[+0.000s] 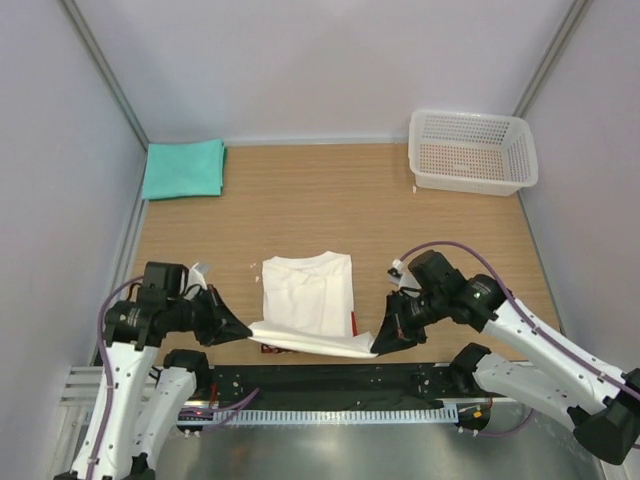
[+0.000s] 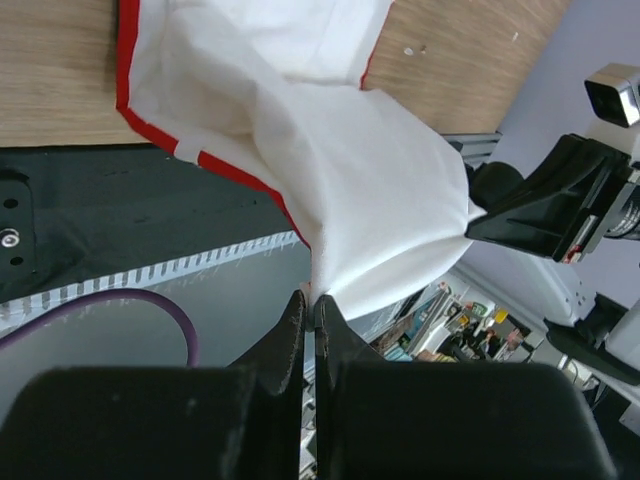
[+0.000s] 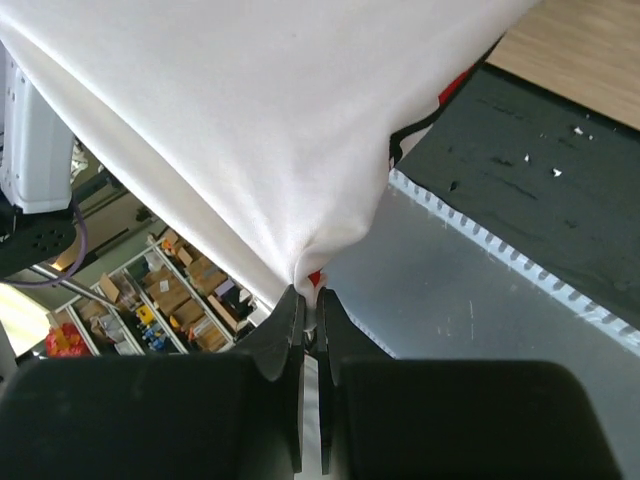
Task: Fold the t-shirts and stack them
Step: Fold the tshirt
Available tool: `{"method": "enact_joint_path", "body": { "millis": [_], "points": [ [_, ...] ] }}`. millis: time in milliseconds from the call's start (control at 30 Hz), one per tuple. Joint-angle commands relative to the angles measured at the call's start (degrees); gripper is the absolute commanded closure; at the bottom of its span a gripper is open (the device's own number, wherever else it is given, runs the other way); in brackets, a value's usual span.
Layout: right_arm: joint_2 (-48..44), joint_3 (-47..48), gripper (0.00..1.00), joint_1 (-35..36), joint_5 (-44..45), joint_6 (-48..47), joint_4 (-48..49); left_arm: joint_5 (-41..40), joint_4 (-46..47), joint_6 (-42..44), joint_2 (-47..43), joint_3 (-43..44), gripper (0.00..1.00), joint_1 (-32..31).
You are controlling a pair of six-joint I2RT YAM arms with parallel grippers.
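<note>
The white t-shirt (image 1: 308,292) with red trim lies part-folded at the table's near middle. Its near edge is lifted off the table and stretched between my two grippers. My left gripper (image 1: 244,331) is shut on the left corner; in the left wrist view the gripper (image 2: 312,300) pinches the white cloth (image 2: 340,160). My right gripper (image 1: 378,347) is shut on the right corner; in the right wrist view the gripper (image 3: 310,296) pinches the cloth (image 3: 250,110). The teal-green t-shirt (image 1: 184,168) lies folded at the far left corner.
A white mesh basket (image 1: 470,152) stands at the far right of the table. A black mat (image 1: 330,380) and a metal rail run along the near edge under the lifted hem. Grey walls close in the left, right and back.
</note>
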Motion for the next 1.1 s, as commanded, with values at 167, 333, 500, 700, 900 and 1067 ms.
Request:
{"method": "enact_joint_path", "body": {
  "millis": [167,333,500,700,900,1067],
  "points": [
    [-4.8,2.6,0.98,4.4,4.0,7.8,-13.6,-11.0,-19.5,-11.7,-5.8,7.0,1.0,-11.5],
    [11.5,11.1,0.99,1.2,3.0,-0.8,-9.7,-15.7,-13.7,-7.7,5.7,13.1,1.0,-11.6],
    [25.7,19.2,0.99,-17.0,0.3,-15.9,-11.5,-20.0,0.4,-6.6,17.9,16.7,1.0,-11.1],
    [53.8,34.7,0.91,-21.1,-2.4,-20.9,-1.7,-24.9,18.5,-0.5,39.5,18.4,1.0,-6.2],
    [73.3,56.5,0.84,-26.3,0.0,-25.4,-3.6,-23.3,28.3,6.3,63.5,26.4,1.0,1.2],
    [83.0,70.6,0.66,-27.7,0.2,-24.8,-3.8,-21.7,25.9,9.6,76.8,38.7,1.0,1.9]
  ]
}}
